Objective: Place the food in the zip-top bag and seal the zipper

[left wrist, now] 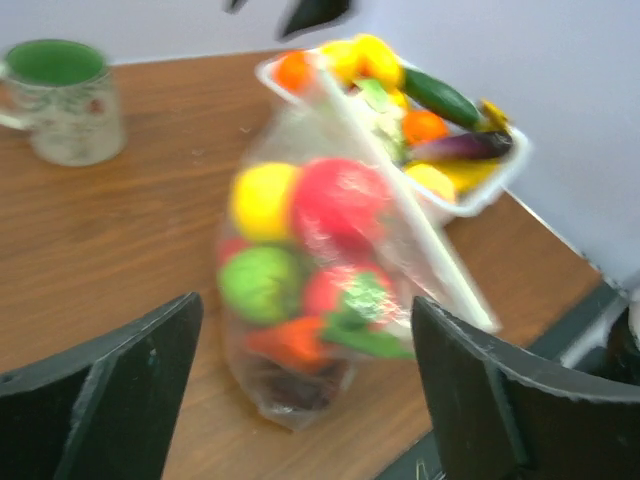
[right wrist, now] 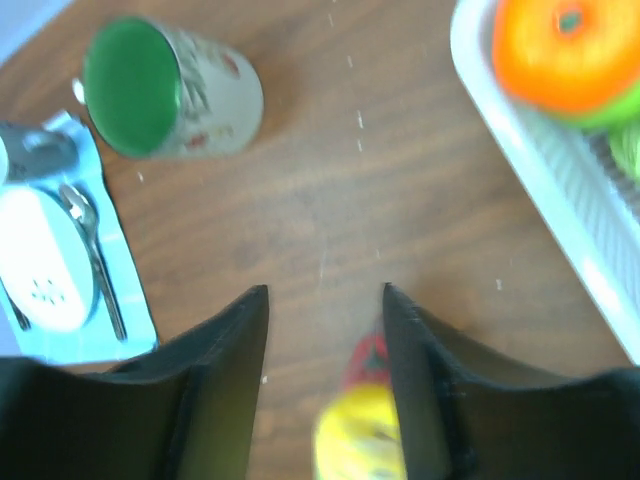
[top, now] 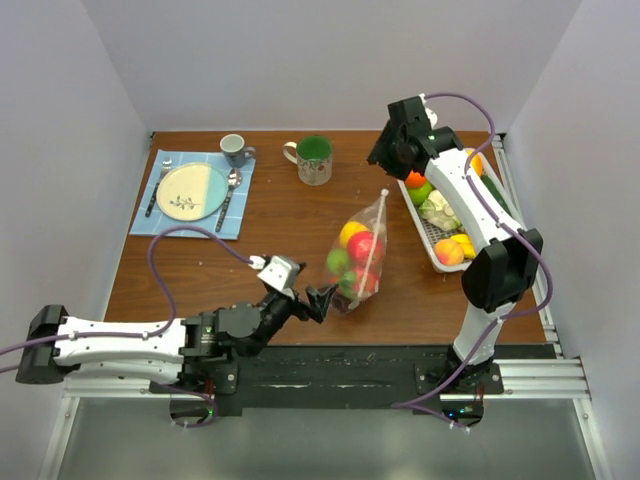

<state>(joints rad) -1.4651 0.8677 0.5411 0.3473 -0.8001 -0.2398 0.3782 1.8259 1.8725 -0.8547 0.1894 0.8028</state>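
Note:
The clear zip-top bag (top: 358,256) is in the air above the wooden table with red, yellow, green and orange toy food (top: 362,247) inside. Its pale zipper (top: 378,232) runs along the right edge. In the left wrist view the bag (left wrist: 300,290) fills the middle and the zipper (left wrist: 420,210) slants down to the right. My left gripper (top: 322,302) is open at the bag's near bottom end, with that end (left wrist: 303,330) just beyond its fingertips, not pinched. My right gripper (top: 385,158) is open and empty, raised above the bag's far end. In its own view (right wrist: 325,292) a yellow fruit (right wrist: 362,438) shows below.
A white slatted basket (top: 432,243) with more toy food stands at the right edge. A green-lined mug (top: 314,160) and a grey mug (top: 236,150) stand at the back. A plate (top: 192,191) with cutlery lies on a blue mat at the back left.

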